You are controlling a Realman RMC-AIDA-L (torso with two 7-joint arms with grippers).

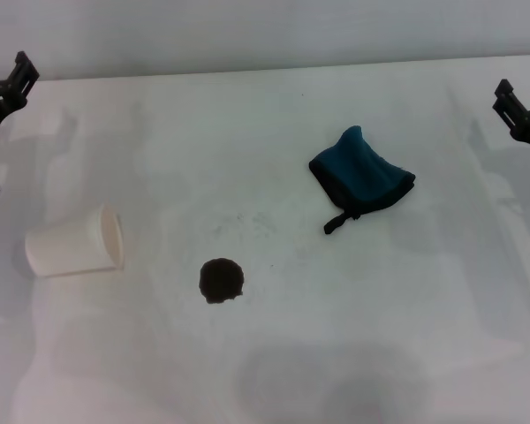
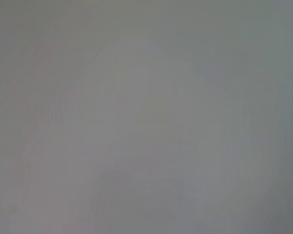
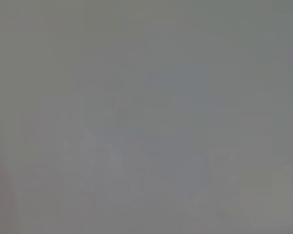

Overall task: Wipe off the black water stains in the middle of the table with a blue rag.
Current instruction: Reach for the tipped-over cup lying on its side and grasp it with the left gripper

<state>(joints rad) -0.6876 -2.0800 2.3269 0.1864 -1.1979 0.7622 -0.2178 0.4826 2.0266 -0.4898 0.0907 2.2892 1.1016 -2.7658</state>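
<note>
Between both parked grippers, blue rag [image 1: 362, 175] beside black water stains [image 1: 221, 280]

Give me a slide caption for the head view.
Blue rag and tipped paper cup flank a dark stain on the white table; both grippers parked at edges.

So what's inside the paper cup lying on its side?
The cup lies on the table with its mouth facing the stain; only its rim shows, so whatever is inside can't be seen.
</note>
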